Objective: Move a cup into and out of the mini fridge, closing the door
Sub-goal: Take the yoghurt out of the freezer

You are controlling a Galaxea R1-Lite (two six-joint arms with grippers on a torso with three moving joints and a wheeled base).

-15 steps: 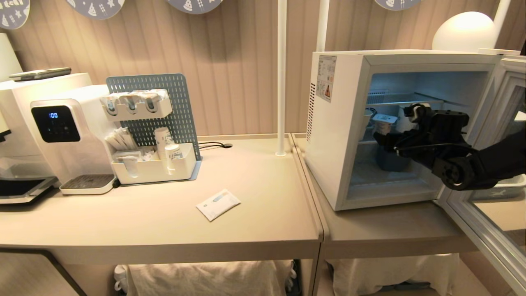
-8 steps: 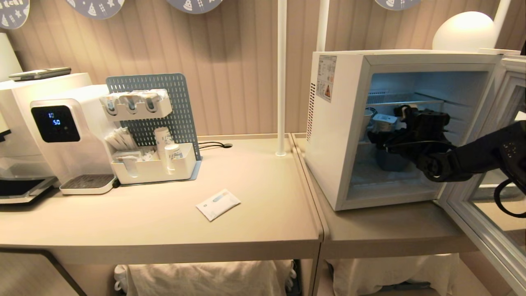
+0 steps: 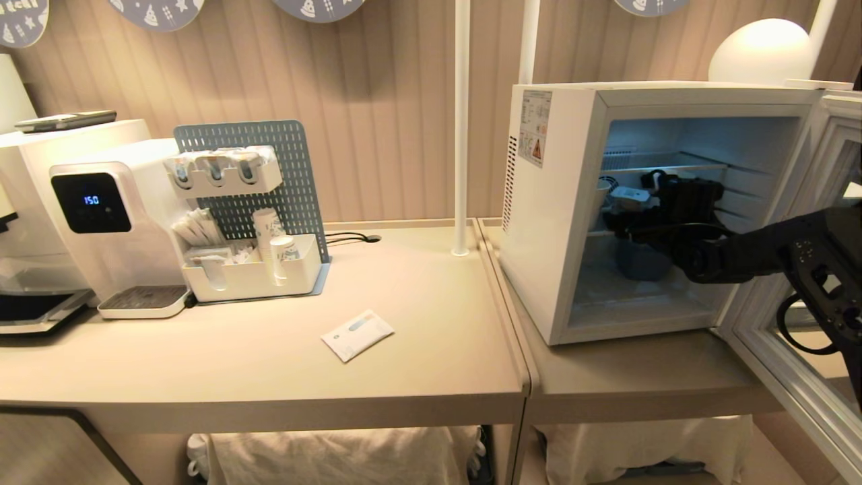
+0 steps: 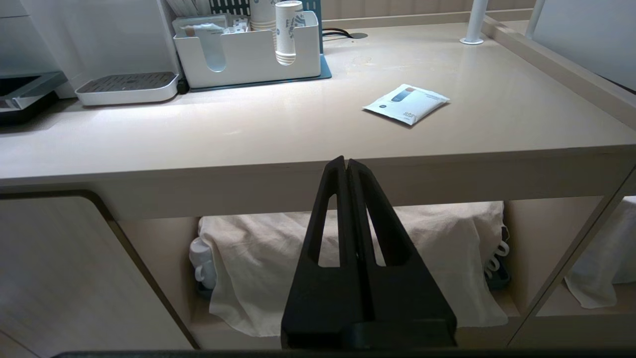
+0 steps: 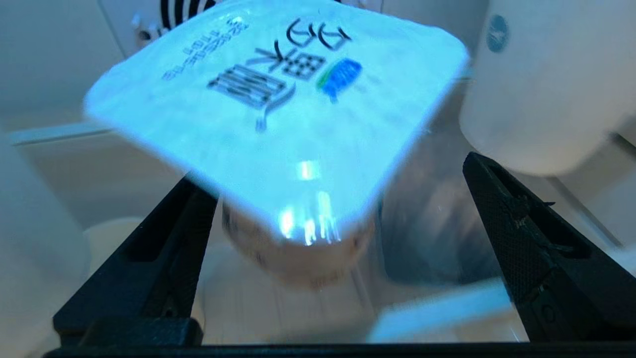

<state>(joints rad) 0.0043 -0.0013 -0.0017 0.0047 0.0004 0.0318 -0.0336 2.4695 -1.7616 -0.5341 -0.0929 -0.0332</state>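
The mini fridge (image 3: 549, 222) stands open on the right-hand table, its door (image 3: 788, 377) swung out to the right. The cup (image 3: 630, 197), a small white tub with a square printed foil lid (image 5: 278, 114), stands on the middle clear shelf inside. My right gripper (image 3: 626, 217) reaches into the fridge at shelf height. Its jaws (image 5: 331, 174) are open wide, one finger on each side of the cup, and neither finger presses it. My left gripper (image 4: 346, 161) is parked below the table's front edge, shut on nothing.
A taller white container (image 5: 541, 84) stands on the shelf next to the cup, and a blue tub (image 3: 640, 259) sits on the fridge floor. On the left table are a water dispenser (image 3: 101, 215), a pegboard organiser with paper cups (image 3: 249, 269) and a white packet (image 3: 357, 334).
My right arm has pushed deeper into the fridge, bringing the open fingers round the cup. The cup has stayed on the shelf. The left arm has not moved.
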